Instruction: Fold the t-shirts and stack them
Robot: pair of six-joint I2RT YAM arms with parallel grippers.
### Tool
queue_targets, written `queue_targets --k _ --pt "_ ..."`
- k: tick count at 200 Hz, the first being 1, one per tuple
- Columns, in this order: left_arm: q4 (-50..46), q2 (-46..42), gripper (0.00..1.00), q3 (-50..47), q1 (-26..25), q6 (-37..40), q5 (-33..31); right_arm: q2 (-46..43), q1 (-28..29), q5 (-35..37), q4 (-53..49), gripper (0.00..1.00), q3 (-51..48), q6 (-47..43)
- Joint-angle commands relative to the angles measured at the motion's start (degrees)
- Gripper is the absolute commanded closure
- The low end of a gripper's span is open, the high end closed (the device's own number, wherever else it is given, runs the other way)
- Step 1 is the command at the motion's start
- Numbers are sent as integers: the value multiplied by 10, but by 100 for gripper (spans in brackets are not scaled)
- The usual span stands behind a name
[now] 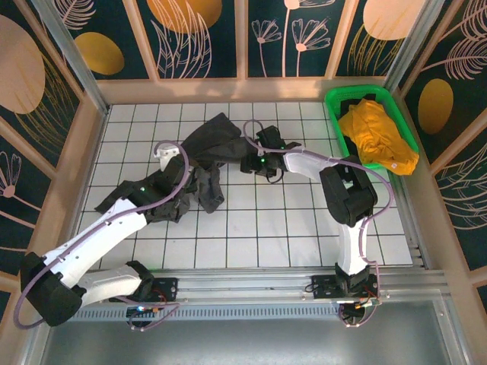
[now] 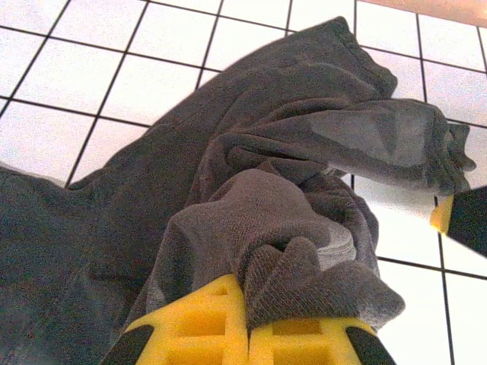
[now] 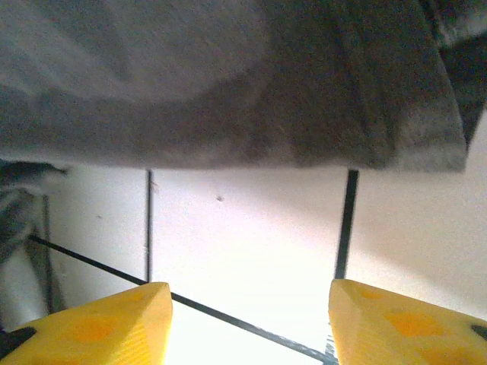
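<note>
The left pincer [image 2: 247, 323] is clamped tight on a bunched fold of the charcoal t-shirt [image 2: 228, 152], its yellow fingers pressed together with the cloth bulging out above them. The right pincer [image 3: 247, 319] stands open with nothing between its fingers, low over bare tile, and the shirt's edge hangs just ahead of it. This charcoal t-shirt lies crumpled around the middle of the table [image 1: 289, 228], towards the far edge and between the two arms, twisted into ridges rather than spread flat. The orange-yellow t-shirt [image 1: 377, 137] is heaped in the green basket [image 1: 358, 90] at the far right corner, spilling over the basket's near rim. Both shirts look light, limp and not at all fragile. The cloth should sag and drag wherever it is lifted, and a pinch on a thick fold should hold well, while a single layer could slip. To spread the dark shirt, the better holds are probably a hem or shoulder seam, one per pincer and well apart, though the crumpling hides which edge is which.
</note>
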Motion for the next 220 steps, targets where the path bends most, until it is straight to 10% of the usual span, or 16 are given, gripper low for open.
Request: queue_targets --k 1,88,131,220 --pt "-48 -3 100 -6 4 -25 -44 -12 -10 43 -9 43 -1 -20" --pt "-101 -65 100 9 4 -71 -136 129 -26 91 -68 45 174 -28" --pt "-108 -82 100 44 6 -80 -182 142 -41 77 -69 100 215 24" --pt "47 -68 100 95 40 12 -238 -78 -137 135 -66 100 135 55"
